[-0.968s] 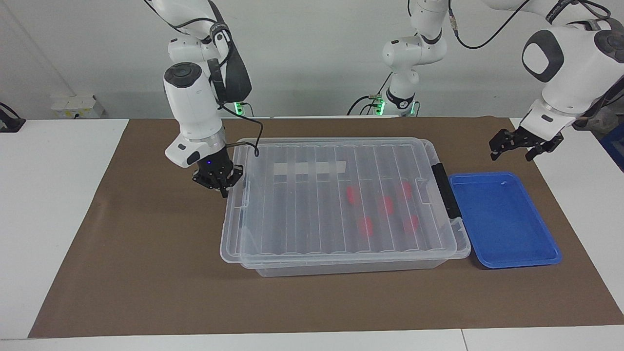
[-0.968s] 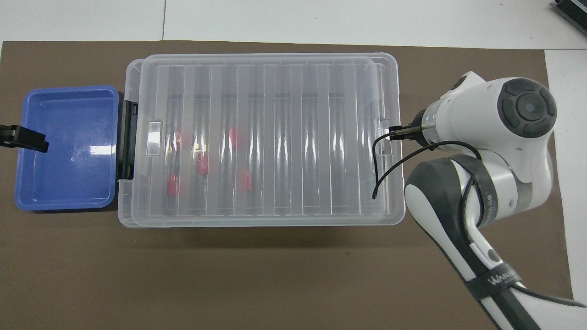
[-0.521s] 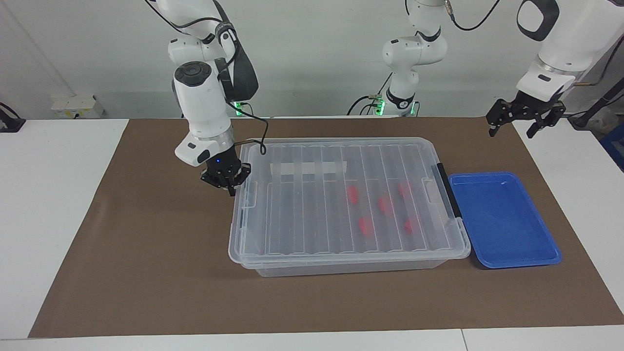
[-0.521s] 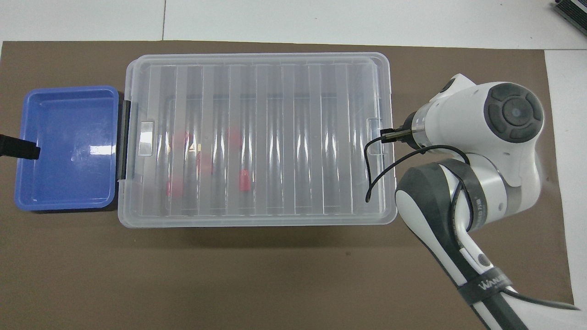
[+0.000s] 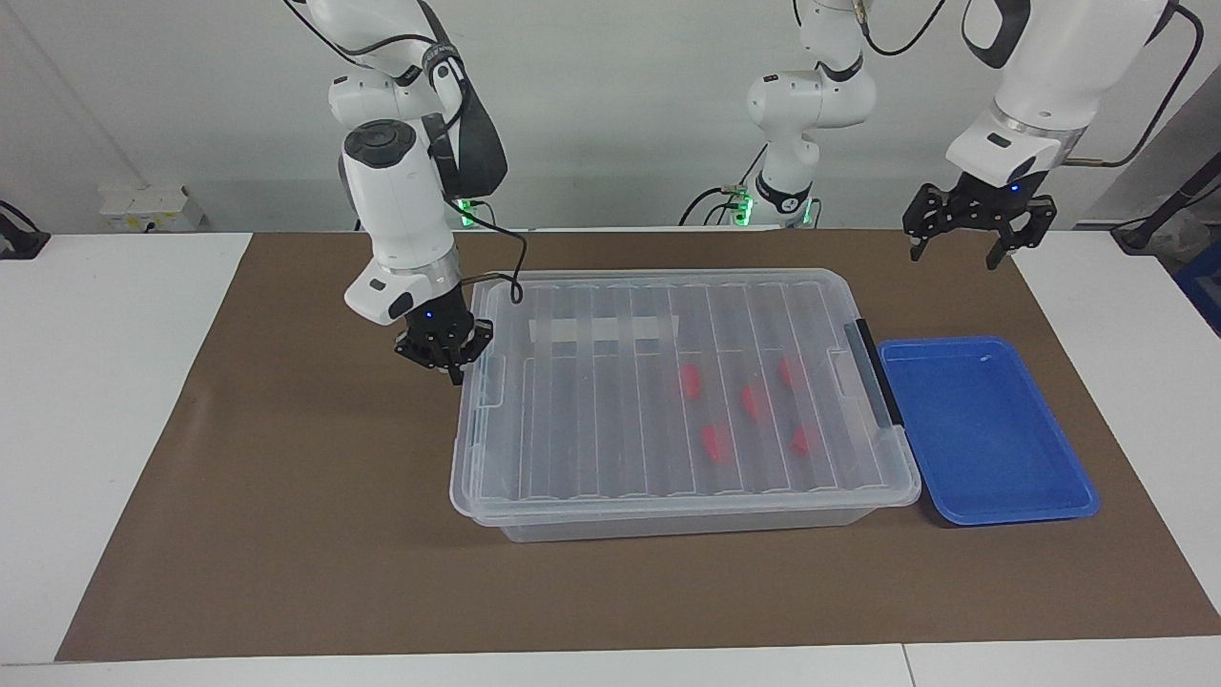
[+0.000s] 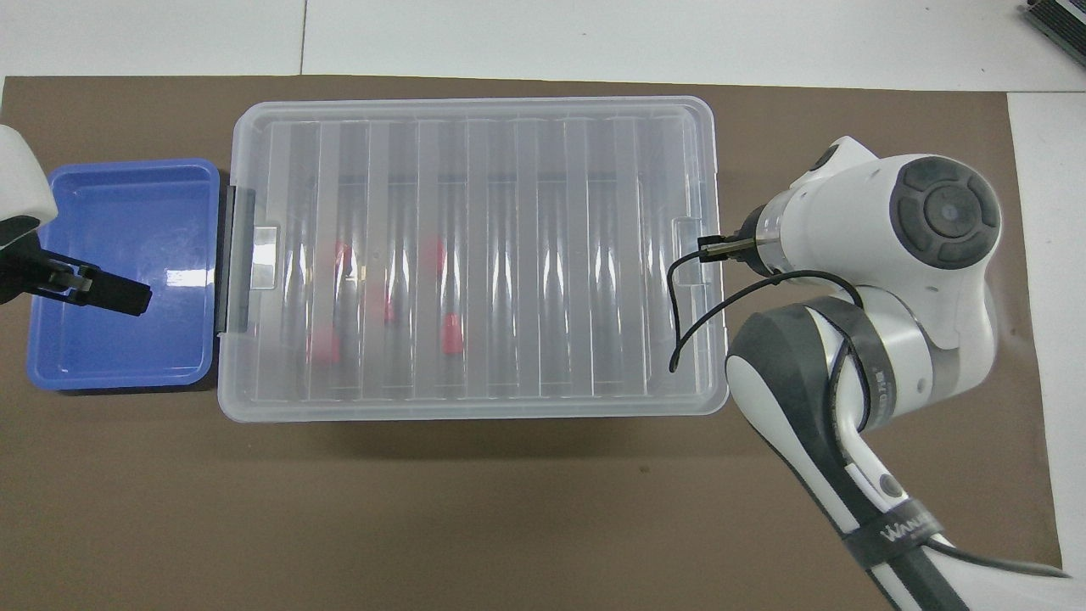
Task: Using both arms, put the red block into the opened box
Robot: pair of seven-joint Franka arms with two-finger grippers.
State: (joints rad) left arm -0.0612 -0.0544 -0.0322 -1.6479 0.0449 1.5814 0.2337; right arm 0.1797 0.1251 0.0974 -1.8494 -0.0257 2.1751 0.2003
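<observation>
Box: the clear storage bin (image 5: 687, 477) is sitting on the brown mat (image 5: 286, 534) in the middle of the table, with its ribbed see-through lid (image 5: 668, 382) lying flat over it and covering it.
Lid details: a white tape strip (image 5: 601, 330) is showing through the lid toward the robots, and a black end latch (image 5: 873, 372) is running along the end that faces the blue tray.
Red blocks: five red blocks (image 5: 715, 444) are lying inside the box on its floor, seen through the lid, gathered toward the left arm's end of the box.
Blue tray: the shallow blue tray (image 5: 987, 506) is sitting just beside the latch end of the box, toward the left arm's end of the table.
Right gripper: the right gripper (image 5: 448, 367) is hanging low at the end of the box toward the right arm's end of the table, with its fingertips together right at the lid's edge; whether it is touching the lid cannot be told.
Left gripper: the left gripper (image 5: 954, 250) is hanging raised in the air with its fingers spread apart and nothing between them; from overhead it is appearing over the blue tray.
Cable: a black cable (image 6: 691, 310) is looping from the right wrist over the corner of the lid.
</observation>
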